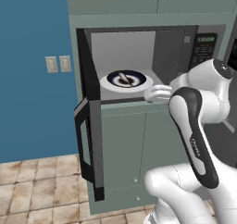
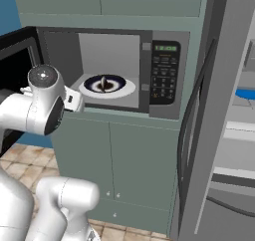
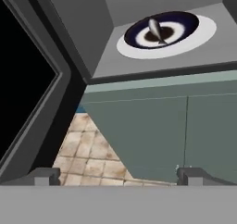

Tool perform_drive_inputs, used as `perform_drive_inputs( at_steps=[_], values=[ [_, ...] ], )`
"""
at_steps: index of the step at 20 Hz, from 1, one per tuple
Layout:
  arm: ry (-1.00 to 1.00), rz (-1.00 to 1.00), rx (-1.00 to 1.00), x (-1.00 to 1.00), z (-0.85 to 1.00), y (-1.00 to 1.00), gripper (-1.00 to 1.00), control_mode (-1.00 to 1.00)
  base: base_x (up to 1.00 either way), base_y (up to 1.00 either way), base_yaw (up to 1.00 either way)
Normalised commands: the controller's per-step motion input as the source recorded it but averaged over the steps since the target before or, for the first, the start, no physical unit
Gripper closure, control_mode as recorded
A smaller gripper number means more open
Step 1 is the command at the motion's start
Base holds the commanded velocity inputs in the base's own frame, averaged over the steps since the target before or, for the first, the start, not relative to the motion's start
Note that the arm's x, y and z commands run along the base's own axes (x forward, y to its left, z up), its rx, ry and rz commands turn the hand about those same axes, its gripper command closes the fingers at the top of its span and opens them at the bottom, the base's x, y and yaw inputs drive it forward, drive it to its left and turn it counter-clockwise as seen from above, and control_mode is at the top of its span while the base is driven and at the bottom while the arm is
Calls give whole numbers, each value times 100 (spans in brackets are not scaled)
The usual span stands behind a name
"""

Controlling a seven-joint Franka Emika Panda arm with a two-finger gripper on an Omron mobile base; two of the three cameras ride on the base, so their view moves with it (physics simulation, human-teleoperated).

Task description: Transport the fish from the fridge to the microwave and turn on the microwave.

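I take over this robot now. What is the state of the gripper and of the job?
Gripper: open, empty, just outside the microwave.
Fish: a small grey fish shape in a dark dish on the white turntable plate, inside the microwave.
Microwave door: wide open. Fridge: door open.
Done: fish moved.
Left: shut the microwave door, start the microwave.

blue wall [image 1: 32, 102], sage cabinets [image 2: 114, 160], tan tiles [image 1: 37, 190]
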Motion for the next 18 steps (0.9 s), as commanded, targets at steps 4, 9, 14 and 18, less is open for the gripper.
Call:
perform_drive_inputs(
  at_steps=[4,9,14,18],
  values=[
    [8,-3,6,-49,10,0,-100,-100,0,0,0],
    [6,0,8,-53,6,1,-100,-100,0,0,0],
    [3,0,11,-50,7,0,-100,-100,0,0,0],
    [4,0,12,-46,6,2,-100,-100,0,0,0]
  ],
)
